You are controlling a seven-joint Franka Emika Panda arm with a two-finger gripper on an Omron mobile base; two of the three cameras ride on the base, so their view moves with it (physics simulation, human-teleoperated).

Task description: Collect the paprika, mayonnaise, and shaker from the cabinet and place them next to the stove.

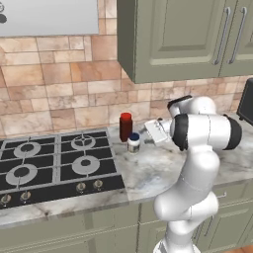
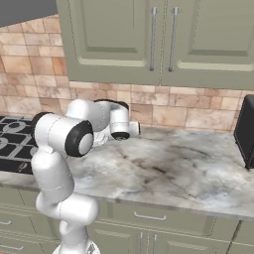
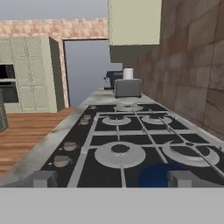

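Left base view: marble counter (image 1: 163, 168) beside black stove (image 1: 54, 163).

Right of the stove (image 1: 54, 163), the paprika (image 1: 126, 126) and mayonnaise (image 1: 133, 143) stand close together on the bench (image 1: 148, 173), blocking that edge. Farther right the bench lies bare up to the black appliance (image 2: 245, 131).
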